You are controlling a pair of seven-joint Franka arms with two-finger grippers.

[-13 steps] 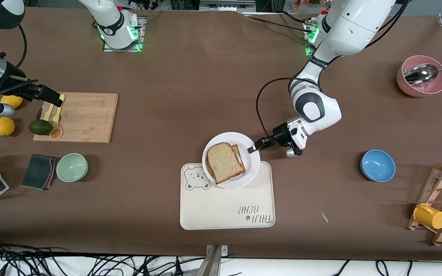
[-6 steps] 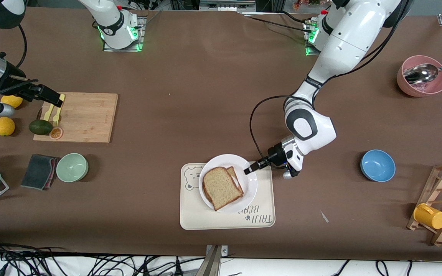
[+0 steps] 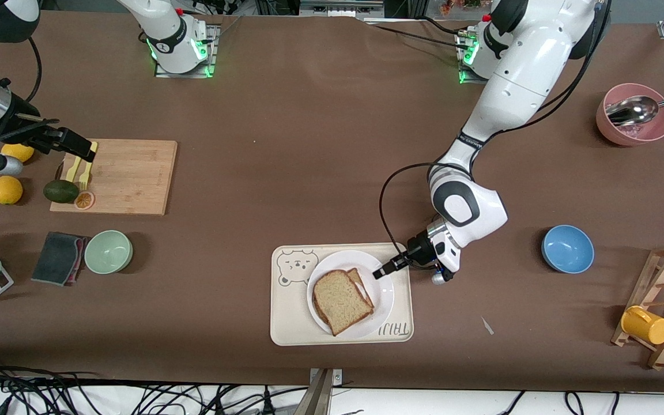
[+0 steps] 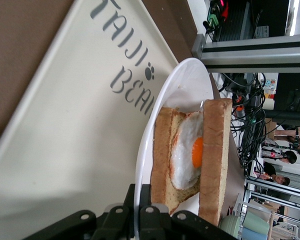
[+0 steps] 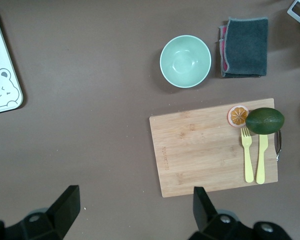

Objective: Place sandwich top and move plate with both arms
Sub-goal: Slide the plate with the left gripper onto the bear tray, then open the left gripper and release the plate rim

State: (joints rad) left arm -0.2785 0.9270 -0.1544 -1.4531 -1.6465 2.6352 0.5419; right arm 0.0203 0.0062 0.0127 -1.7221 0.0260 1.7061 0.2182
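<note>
- The left gripper (image 3: pixel 383 271) has its 2 fingers (image 4: pixel 140 220) clamped together on the rim of the plate (image 3: pixel 387 300), at the edge of the plate toward the left arm's end of the table.
- The plate is round, white and shallow. It looks stiff and smooth, so a pinch on 1 edge could probably slip or let it tilt; a second hold on the rim across from the first would likely steady it.
- The plate sits over the cream bear-print tray (image 3: pixel 291 331), covering much of its printed lettering. Whether it rests on the tray or is held just above it cannot be told.
- On the plate lies a sandwich. The sandwich top (image 3: pixel 340 300), a light tan speckled slice with a brown crust, lies on top, a little askew over the lower slice.
- The left wrist view shows a fried egg (image 4: pixel 190 155) with an orange yolk between the 2 slices.
- The bread looks soft and light, and the stack is loose, so a tilt or jolt could probably slide the top slice off.
- The right gripper (image 5: pixel 135 212) waits with its fingers wide apart, holding nothing, over the table beside the wooden cutting board (image 3: pixel 130 176) at the right arm's end, well apart from the plate.
- On the board lie 2 yellow utensils (image 5: pixel 255 155), a dried orange slice (image 5: pixel 238 115) and an avocado (image 5: pixel 264 120).
- A pale green bowl (image 3: pixel 108 251) and a blue bowl (image 3: pixel 567 248) look empty.
- A pink bowl (image 3: pixel 657 129) holds a metal ladle (image 3: pixel 632 110).
</note>
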